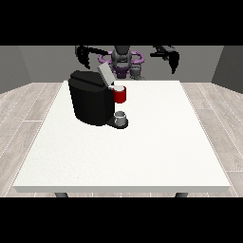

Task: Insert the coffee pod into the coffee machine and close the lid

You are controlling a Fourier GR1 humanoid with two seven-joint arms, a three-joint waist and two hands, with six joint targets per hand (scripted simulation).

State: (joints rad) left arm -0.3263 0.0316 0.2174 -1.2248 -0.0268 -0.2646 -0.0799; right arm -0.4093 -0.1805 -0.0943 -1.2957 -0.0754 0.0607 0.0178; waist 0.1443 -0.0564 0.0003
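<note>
Small grey cup is sitting on the drip base of the coffee machine (90,102); machine is parked toward the tabletop's (142,142) far-left corner. Lid (105,74) is standing raised, red pod holder (120,95) exposed beneath. Both hands, view's left (83,53) and view's right (173,60), are being held raised behind the far edge, nothing grasped; finger state cannot be told.

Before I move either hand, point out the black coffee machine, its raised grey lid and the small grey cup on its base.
Black coffee machine (89,102): front view, middle of its side.
Raised grey lid (106,74): front view, middle of the flap.
Small grey cup (120,116): front view, cup's wall.
</note>
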